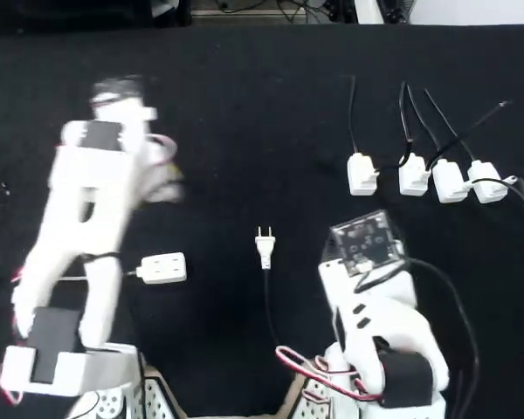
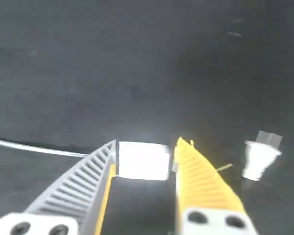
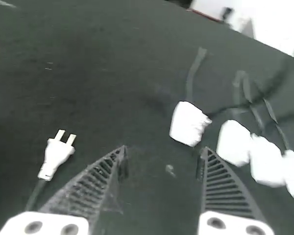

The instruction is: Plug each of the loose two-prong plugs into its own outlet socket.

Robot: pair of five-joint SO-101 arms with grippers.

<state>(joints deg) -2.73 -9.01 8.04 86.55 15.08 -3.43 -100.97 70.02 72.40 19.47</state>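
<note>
The left tool [image 2: 147,142] hangs above the black worktop [image 1: 244,105] with its grey and yellow fingers partly open and nothing gripped; in the high view it is smeared by blur, so its outline is hard to make out; through the gap between its fingers the wrist view shows the white socket block [image 2: 142,160], washed out so that no slots can be read; the high view puts that block [image 1: 163,268] flat on the worktop beside the left arm, its thin lead passing out of sight behind the arm. The loose plug [image 1: 264,247] lies near the middle of the worktop, prongs pointing away from the arms, its black cord [image 1: 267,305] running back toward the bases. The right tool [image 3: 163,148] is partly open and empty, the plug off to one side of its fingers; from above it is covered by the arm's own camera board. Beyond it four white cabled pieces [image 1: 424,177] sit in a row; whether each is a plug seated in a socket I cannot tell.
</note>
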